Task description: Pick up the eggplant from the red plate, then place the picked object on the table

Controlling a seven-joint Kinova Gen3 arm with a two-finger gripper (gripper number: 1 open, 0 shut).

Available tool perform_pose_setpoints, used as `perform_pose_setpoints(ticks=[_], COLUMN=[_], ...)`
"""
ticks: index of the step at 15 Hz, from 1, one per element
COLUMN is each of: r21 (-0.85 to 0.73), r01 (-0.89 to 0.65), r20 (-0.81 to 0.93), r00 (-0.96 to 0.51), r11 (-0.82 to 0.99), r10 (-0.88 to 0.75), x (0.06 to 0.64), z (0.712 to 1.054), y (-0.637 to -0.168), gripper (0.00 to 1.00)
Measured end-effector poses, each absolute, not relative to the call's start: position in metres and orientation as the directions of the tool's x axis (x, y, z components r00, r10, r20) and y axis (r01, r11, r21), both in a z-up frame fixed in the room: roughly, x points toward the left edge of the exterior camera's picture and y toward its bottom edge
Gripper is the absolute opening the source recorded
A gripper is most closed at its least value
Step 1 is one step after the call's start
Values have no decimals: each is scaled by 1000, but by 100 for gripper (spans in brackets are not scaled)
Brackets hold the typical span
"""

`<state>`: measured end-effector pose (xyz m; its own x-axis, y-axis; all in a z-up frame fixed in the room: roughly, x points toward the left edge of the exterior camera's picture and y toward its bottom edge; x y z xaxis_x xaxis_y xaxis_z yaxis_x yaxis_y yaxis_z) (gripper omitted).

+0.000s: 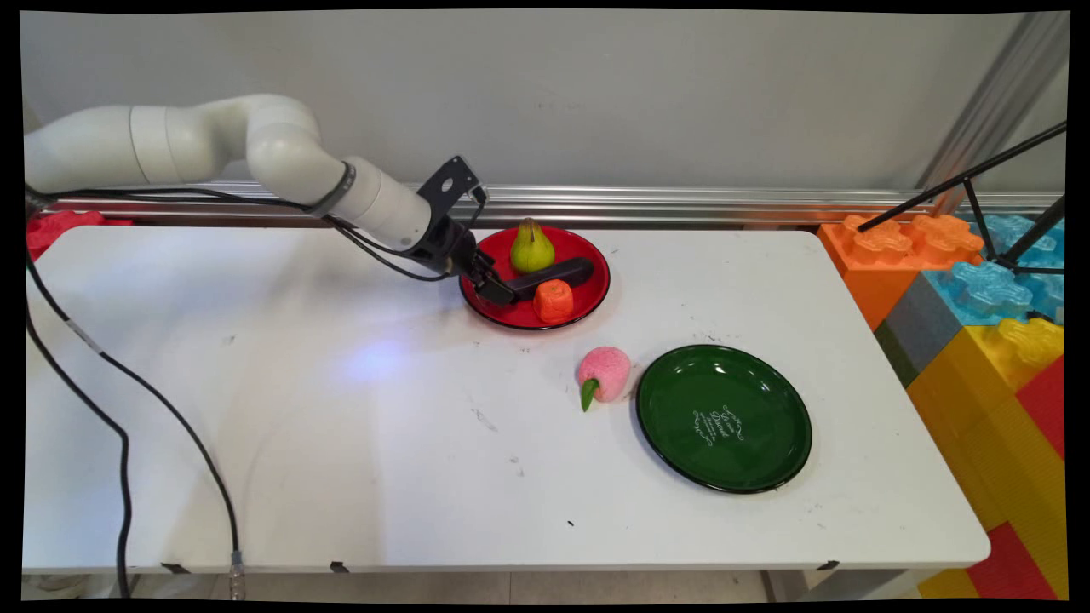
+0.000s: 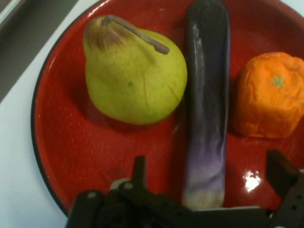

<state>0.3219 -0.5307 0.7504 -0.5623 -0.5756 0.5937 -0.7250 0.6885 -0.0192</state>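
The tool [image 1: 501, 291] is seen low over the left rim of the red plate [image 1: 596, 294], fingers [image 2: 138, 172] spread wide either side of the near end of a dark purple eggplant [image 1: 553, 276], nothing gripped. On the plate a green pear [image 1: 531, 248] is noted behind the eggplant, an orange [image 1: 553, 301] in front. Further right, a pink peach [image 1: 604, 375] lies on the table [image 1: 298, 409] just beside a green plate [image 1: 724, 419].

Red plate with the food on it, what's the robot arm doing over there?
The gripper is down over the red plate, open, with one finger on each side of the near end of a long purple eggplant. A pear and an orange sit on the same plate, either side of the eggplant. Nearer on the table, a pink peach lies beside a green plate.
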Motion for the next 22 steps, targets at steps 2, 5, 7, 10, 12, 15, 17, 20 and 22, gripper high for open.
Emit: perform_pose_setpoints(ticks=[2, 5, 7, 10, 12, 15, 17, 20, 22], r21=[-29, -41, -45, -47, -48, -55, -66, -82, -90], r01=[-716, -706, -702, -698, -696, -692, -691, -691, -691], r20=[595, 592, 589, 588, 590, 598, 610, 623, 630], r00=[-574, -587, -593, -597, -599, -600, -599, -598, -597], r11=[698, 707, 710, 714, 717, 719, 720, 718, 717], r10=[-563, -552, -549, -545, -542, -532, -519, -504, -497], x=[321, 321, 320, 319, 316, 313, 309, 305, 301], z=[746, 742, 741, 743, 746, 754, 767, 784, 795], y=[-531, -530, -528, -525, -524, -524, -526, -528, -529], gripper=[0, 0, 0, 0, 0, 0, 0, 0, 0])
